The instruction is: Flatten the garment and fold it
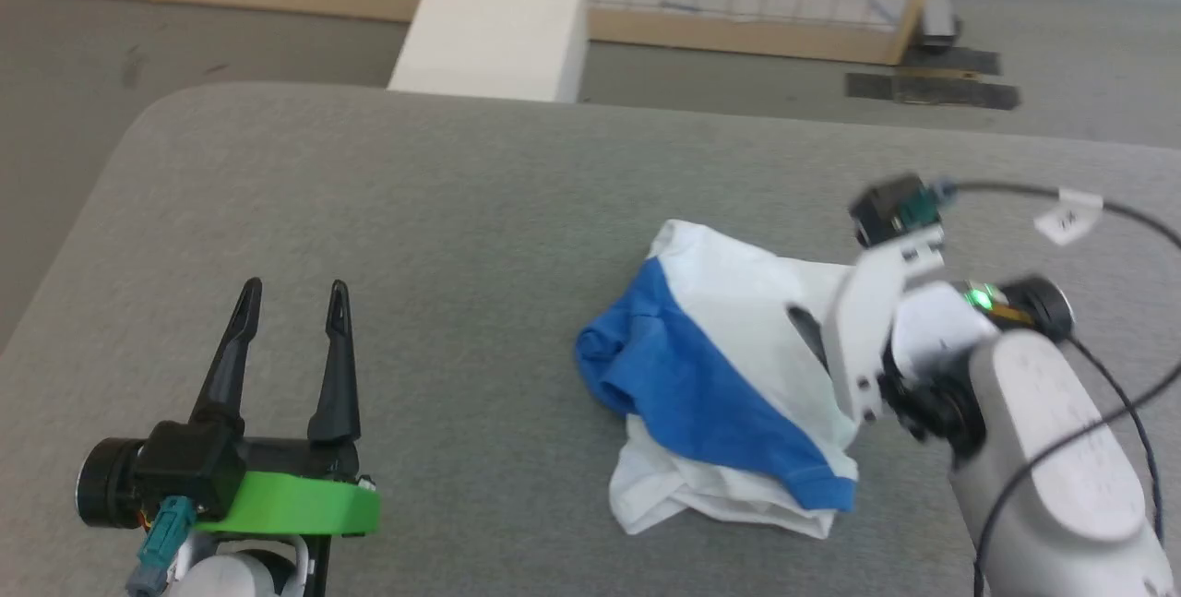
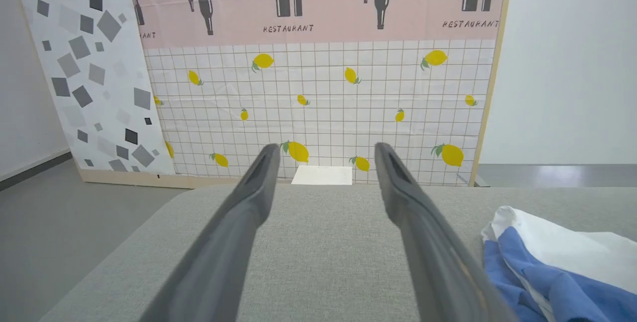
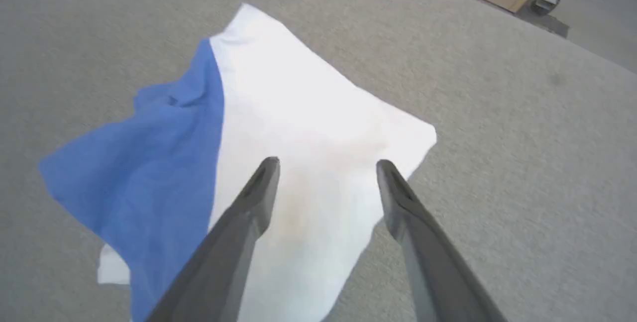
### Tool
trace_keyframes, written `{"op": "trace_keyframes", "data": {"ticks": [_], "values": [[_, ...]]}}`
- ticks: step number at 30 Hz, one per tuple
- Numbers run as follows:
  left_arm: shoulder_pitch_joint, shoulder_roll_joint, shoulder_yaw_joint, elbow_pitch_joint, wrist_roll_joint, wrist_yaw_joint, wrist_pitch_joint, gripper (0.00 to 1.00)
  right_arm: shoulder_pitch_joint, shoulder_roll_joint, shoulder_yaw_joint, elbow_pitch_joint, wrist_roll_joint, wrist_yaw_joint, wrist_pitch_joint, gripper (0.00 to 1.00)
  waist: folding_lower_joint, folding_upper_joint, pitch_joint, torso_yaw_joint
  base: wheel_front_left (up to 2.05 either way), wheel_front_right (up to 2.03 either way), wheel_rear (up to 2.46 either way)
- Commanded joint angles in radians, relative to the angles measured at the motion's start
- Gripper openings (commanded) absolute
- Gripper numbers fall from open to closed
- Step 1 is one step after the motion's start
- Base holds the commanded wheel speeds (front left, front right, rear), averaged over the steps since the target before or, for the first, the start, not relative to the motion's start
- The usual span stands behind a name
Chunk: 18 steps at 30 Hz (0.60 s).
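Observation:
The garment [image 1: 729, 376] lies crumpled on the grey table [image 1: 415, 209], right of centre, a blue sleeve part draped across its white body. My right gripper [image 3: 326, 165] hovers open just above the white cloth [image 3: 308, 128], with nothing between its fingers. In the head view the right wrist [image 1: 876, 339] hangs over the garment's right side and hides most of its fingers. My left gripper [image 1: 293, 297] stands open at the lower left, well apart from the shirt. In the left wrist view its open fingers [image 2: 249, 212] point at the far table edge, with the garment [image 2: 547, 262] at the lower right.
A white box [image 1: 494, 25] stands on the floor just past the table's far edge. Behind it is a wood-framed backdrop panel [image 2: 323, 93] printed with lemons. A black cable [image 1: 1089, 449] loops over my right forearm. The table's left corner [image 1: 148, 126] is rounded.

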Motion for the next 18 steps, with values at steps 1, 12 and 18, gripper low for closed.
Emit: {"op": "trace_keyframes", "data": {"ticks": [1, 12, 18], "values": [[0.009, 0.003, -0.001, -0.006, 0.008, -0.004, -0.005, 1.0, 0.035, 0.005, -0.017, -0.022, -0.023, -0.002, 0.019, 1.0, 0.0, 0.0, -0.035, -0.063, 0.0, 0.0, 0.0], [-0.023, 0.004, -0.025, -0.004, -0.002, -0.006, -0.005, 1.0, 0.141, 0.06, -0.111, 0.034, -0.124, -0.002, 0.048, 1.0, 0.0, 0.0, 0.029, -0.02, 0.0, 0.0, 0.0], [-0.028, 0.007, -0.022, 0.003, -0.008, -0.006, -0.005, 1.0, 0.133, 0.064, -0.117, 0.133, -0.155, -0.002, 0.02, 1.0, 0.0, 0.0, 0.052, 0.007, 0.0, 0.0, 0.0]]}}
